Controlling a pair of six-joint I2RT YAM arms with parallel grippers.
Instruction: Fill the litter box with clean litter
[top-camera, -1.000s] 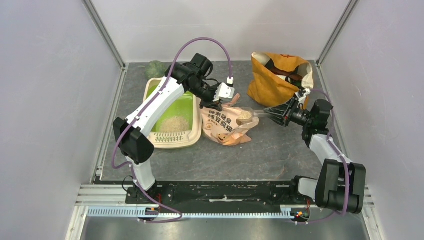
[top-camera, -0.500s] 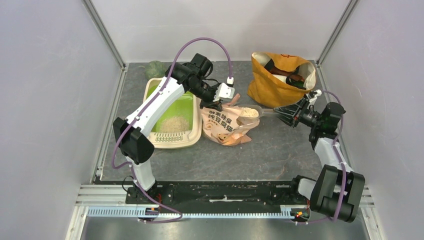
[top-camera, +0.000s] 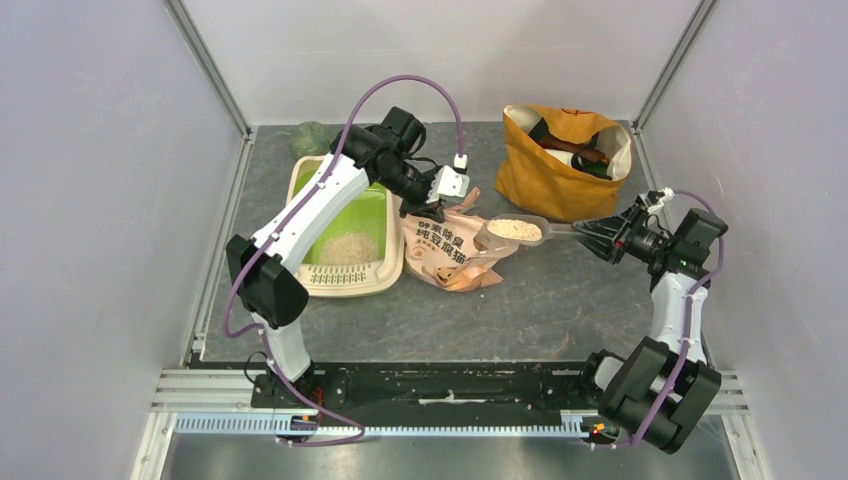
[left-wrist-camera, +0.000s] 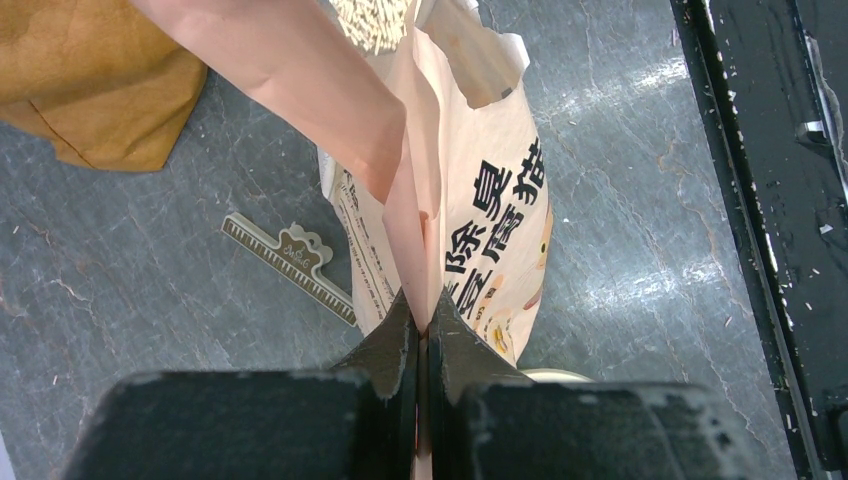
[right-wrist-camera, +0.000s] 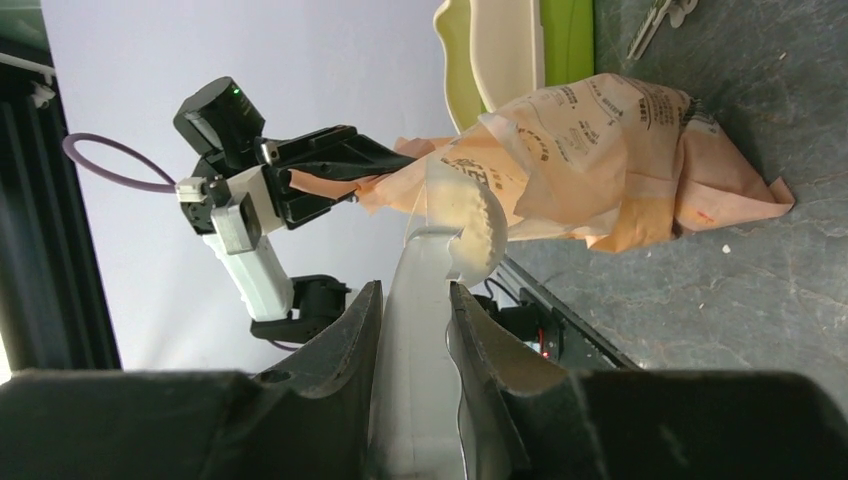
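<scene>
The right claw (top-camera: 600, 232), grasping the scoop (top-camera: 513, 231) by its handle, has pulled the clean litter (top-camera: 516, 229) out of the bag (top-camera: 450, 258), which the left claw (top-camera: 428, 208) pinches open. The litter box (top-camera: 345, 280) waits to the left of the left claw.

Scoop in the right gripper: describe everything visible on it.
A clear plastic scoop, oval bowl and long flat handle. The bowl carries a low heap of pale beige litter granules. Held about level above the dark grey table, bowl beside the open mouth of the peach-orange printed plastic bag; whether they touch cannot be told. The right gripper is shut on its handle.
</scene>
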